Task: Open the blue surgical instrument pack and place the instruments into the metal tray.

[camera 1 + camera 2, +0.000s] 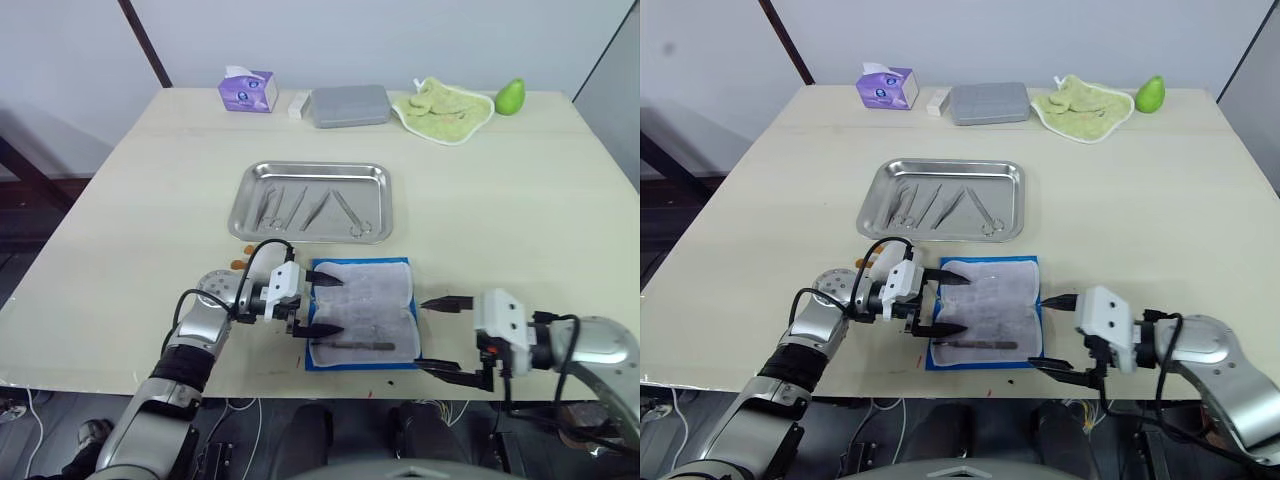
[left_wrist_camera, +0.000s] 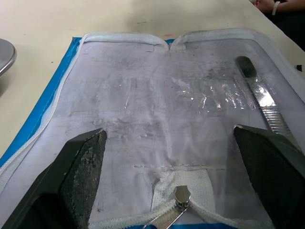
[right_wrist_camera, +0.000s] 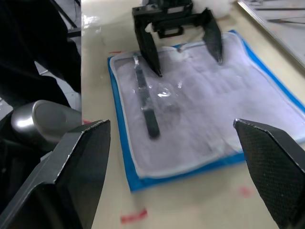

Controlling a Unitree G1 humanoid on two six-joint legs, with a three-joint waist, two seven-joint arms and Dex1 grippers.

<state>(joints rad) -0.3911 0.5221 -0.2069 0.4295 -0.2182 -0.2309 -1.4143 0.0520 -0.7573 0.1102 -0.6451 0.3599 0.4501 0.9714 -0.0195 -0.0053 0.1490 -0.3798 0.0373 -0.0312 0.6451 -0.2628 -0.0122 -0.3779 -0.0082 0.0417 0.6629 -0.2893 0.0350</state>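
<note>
in the lower left of the head views the left gripper point(image 1: 322, 306) reaches in over the left edge of the blue surgical instrument pack point(image 1: 362, 312), its two black fingers spread wide, one tip near the pack's upper left corner and the other lower down over the lining; nothing sits between them. the left wrist view shows those fingertips point(image 2: 83, 164) hovering above the grey-white lining with a zipper pull point(image 2: 181, 195) between them at the pack's near edge, and it is hard to say whether the tips touch the fabric. the pack lies open and flat at the lower centre of the table point(image 1: 520, 210), just below the metal tray point(image 1: 313, 201). one dark slender instrument point(image 1: 358, 345) remains on the lining near the pack's bottom edge, close beside the lower left finger but apart from it. the tray, in the middle of the frame, holds several thin instruments point(image 1: 318, 208) lying side by side. along the top of the frame, from left to right, stand a purple tissue box point(image 1: 248, 90), a grey rectangular box point(image 1: 349, 105), a green cloth point(image 1: 442, 108) and a green pear point(image 1: 510, 96). at the lower right the right gripper point(image 1: 440, 336) hangs just off the pack's right edge, fingers wide apart and empty, one tip level with the pack's middle and the other just short of the table's front edge.
</note>
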